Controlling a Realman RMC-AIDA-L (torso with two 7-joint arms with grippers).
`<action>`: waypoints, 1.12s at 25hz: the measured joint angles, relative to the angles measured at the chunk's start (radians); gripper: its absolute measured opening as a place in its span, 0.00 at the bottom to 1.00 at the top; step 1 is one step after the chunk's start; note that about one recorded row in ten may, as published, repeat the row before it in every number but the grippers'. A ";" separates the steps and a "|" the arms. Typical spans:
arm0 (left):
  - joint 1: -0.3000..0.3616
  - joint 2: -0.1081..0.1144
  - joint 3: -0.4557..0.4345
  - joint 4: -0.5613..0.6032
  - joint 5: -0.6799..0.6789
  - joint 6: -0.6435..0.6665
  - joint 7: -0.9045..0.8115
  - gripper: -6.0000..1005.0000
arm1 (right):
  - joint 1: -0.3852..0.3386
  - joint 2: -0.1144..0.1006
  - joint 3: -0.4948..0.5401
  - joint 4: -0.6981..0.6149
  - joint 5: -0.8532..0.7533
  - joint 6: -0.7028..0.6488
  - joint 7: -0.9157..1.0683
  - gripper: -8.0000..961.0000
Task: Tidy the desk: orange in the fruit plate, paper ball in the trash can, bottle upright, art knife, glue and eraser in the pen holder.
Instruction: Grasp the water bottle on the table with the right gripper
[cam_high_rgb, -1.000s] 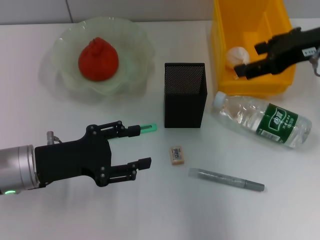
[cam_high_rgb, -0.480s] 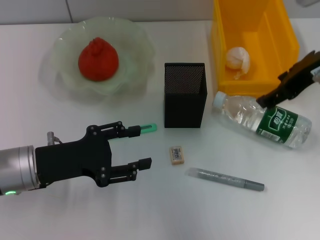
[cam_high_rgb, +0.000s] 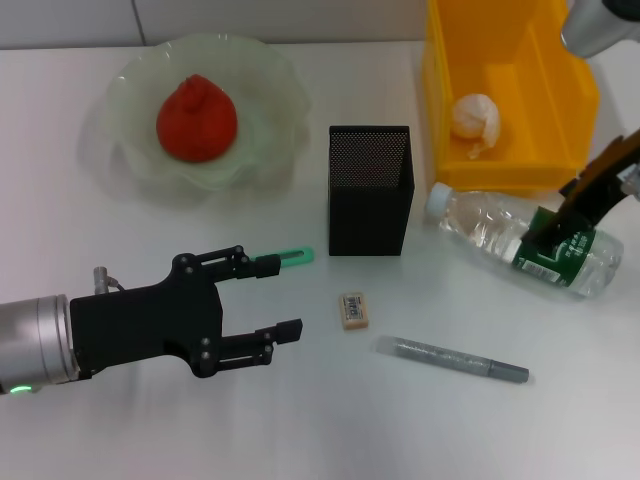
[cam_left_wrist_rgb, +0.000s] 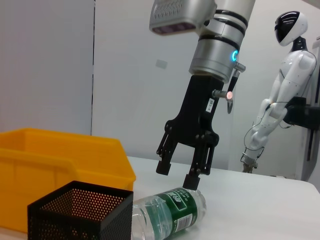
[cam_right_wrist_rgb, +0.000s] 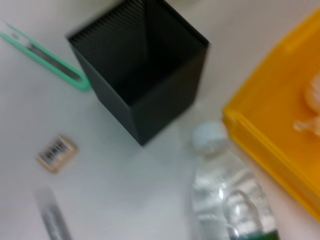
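Observation:
The orange (cam_high_rgb: 196, 118) sits in the green glass fruit plate (cam_high_rgb: 262, 75). The paper ball (cam_high_rgb: 475, 115) lies in the yellow bin (cam_high_rgb: 510, 40). The clear bottle (cam_high_rgb: 490, 232) with a green label lies on its side right of the black mesh pen holder (cam_high_rgb: 370, 190). My right gripper (cam_high_rgb: 548, 215) is open, fingers straddling the bottle's label end; the left wrist view shows the gripper (cam_left_wrist_rgb: 176, 176) just above the bottle (cam_left_wrist_rgb: 170, 210). My left gripper (cam_high_rgb: 282, 295) is open, low over the table, its upper finger partly hiding the green art knife (cam_high_rgb: 290, 256). The eraser (cam_high_rgb: 354, 308) and grey glue stick (cam_high_rgb: 452, 359) lie in front of the holder.
The right wrist view shows the pen holder (cam_right_wrist_rgb: 145, 65), art knife (cam_right_wrist_rgb: 45, 57), eraser (cam_right_wrist_rgb: 56, 152), bottle cap (cam_right_wrist_rgb: 210, 137) and bin edge (cam_right_wrist_rgb: 270, 145). A white humanoid robot (cam_left_wrist_rgb: 285, 75) stands far behind the table.
My right gripper has moved from over the yellow bin, forward and down to the bottle's label end. The left arm and the objects have stayed put.

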 joint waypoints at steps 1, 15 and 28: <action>0.000 0.000 0.001 0.000 0.000 0.000 0.000 0.72 | 0.001 0.000 -0.002 0.005 -0.011 0.001 -0.001 0.84; -0.004 0.000 0.002 0.000 0.001 0.000 0.002 0.72 | -0.017 0.003 -0.045 0.064 -0.026 0.057 -0.136 0.84; -0.002 0.000 -0.001 -0.001 0.000 -0.002 0.002 0.72 | -0.007 0.002 -0.072 0.184 -0.055 0.176 -0.156 0.84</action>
